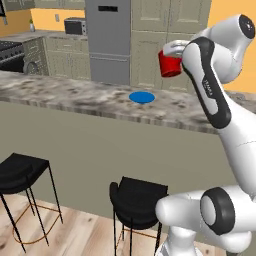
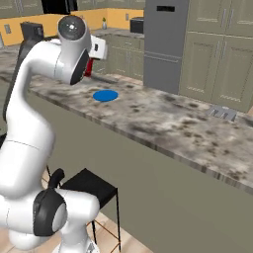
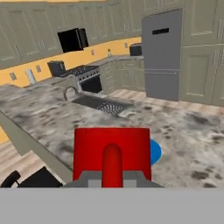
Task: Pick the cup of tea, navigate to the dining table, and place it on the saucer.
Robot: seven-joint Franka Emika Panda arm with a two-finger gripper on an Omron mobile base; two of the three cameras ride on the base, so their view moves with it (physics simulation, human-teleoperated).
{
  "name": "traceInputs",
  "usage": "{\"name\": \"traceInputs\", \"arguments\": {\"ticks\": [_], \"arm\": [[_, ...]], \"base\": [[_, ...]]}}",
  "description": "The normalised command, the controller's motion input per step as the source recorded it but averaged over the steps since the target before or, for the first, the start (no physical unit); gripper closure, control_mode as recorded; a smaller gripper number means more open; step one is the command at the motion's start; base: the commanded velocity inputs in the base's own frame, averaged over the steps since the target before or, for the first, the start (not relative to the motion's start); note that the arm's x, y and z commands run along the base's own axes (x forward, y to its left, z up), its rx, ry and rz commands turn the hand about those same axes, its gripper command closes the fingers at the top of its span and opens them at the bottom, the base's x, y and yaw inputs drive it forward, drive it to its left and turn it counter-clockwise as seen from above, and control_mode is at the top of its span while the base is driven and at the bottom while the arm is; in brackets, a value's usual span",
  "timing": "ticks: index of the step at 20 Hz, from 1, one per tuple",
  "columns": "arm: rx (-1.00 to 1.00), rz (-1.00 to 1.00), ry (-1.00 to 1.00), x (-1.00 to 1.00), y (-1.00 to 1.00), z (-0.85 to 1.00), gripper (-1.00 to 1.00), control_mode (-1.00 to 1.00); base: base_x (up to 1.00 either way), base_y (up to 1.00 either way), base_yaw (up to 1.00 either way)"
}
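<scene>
The cup of tea point(image 1: 170, 65) is a glossy red mug held in the air by my gripper point(image 1: 172, 54), which is shut on it. It hangs well above the dining table point(image 1: 75, 97), a little to the right of and on the near side of the saucer point(image 1: 141, 97), a flat blue disc lying on the marble top. In the hand view the cup of tea point(image 3: 111, 151) sits right in front with its handle facing the camera, and the saucer point(image 3: 155, 152) peeks out behind its right side. From the right base view a red sliver of the cup point(image 2: 89, 67) shows behind my arm, above the saucer point(image 2: 105, 95).
Two black bar stools point(image 1: 22, 170) point(image 1: 140, 197) stand on the near side of the table. A small grey rack point(image 2: 222, 112) lies further along the top. Behind are a steel fridge point(image 1: 107, 40) and cabinets, and there is a sink point(image 3: 98, 104) in this same marble top.
</scene>
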Motion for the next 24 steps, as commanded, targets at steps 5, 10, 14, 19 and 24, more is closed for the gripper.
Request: {"name": "traceInputs", "arguments": {"ticks": [5,10,14,19,24], "arm": [[0.01,-0.09,-0.10,0.55,0.00,0.05,1.00,-1.00],[0.20,0.05,-0.49,0.19,0.00,0.00,1.00,-1.00],[0.17,0.12,-0.37,0.53,-0.04,0.00,1.00,-1.00],[0.05,0.16,-0.16,0.22,0.00,-0.02,1.00,-1.00],[0.00,0.21,0.04,0.75,0.00,0.01,1.00,-1.00]], "base": [[0.00,0.00,0.00],[0.00,0.00,0.00],[0.00,0.00,0.00],[0.00,0.00,0.00],[0.00,0.00,0.00]]}}
